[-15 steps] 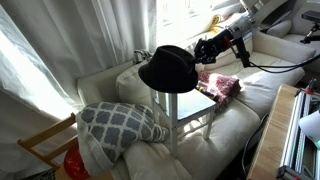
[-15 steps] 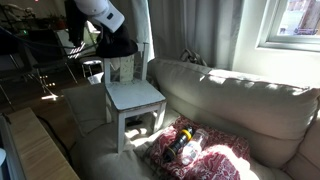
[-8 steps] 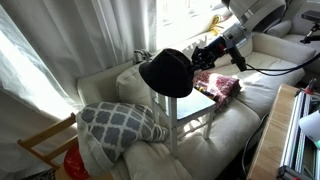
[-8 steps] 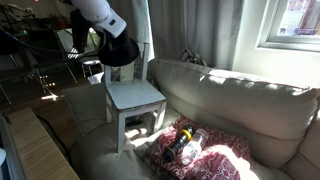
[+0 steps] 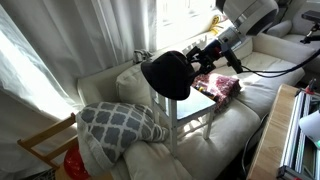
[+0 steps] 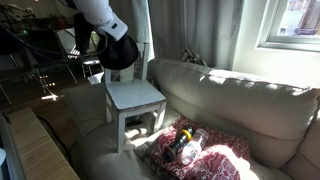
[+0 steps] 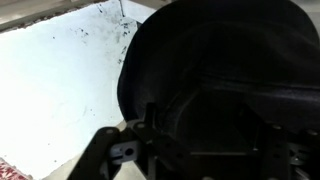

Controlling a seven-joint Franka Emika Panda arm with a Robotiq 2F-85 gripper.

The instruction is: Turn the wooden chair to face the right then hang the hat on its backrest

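The wooden chair (image 5: 194,102) (image 6: 135,96) stands on the sofa, small and pale with a flat square seat. The hat (image 5: 168,73) (image 6: 120,52), a black fedora, hangs tilted over the top of the backrest (image 6: 127,70). My gripper (image 5: 201,54) is right at the hat's brim, on the seat side. In the wrist view the hat (image 7: 215,50) fills most of the picture, and the gripper (image 7: 212,142) shows dark fingers spread wide, open. The white seat (image 7: 60,90) lies below. In an exterior view the hat hides the gripper and only the arm (image 6: 100,14) shows.
A grey patterned cushion (image 5: 120,122) lies on the beige sofa (image 6: 240,105) beside the chair. A red patterned cloth (image 5: 221,85) (image 6: 195,148) lies on the other side. A tan wooden frame (image 5: 45,146) and curtains (image 5: 50,50) stand behind; a wooden tabletop (image 6: 35,150) is nearby.
The hat has tipped from flat to slanted over the backrest. The gripper's fingers have spread apart, and the arm has shifted slightly.
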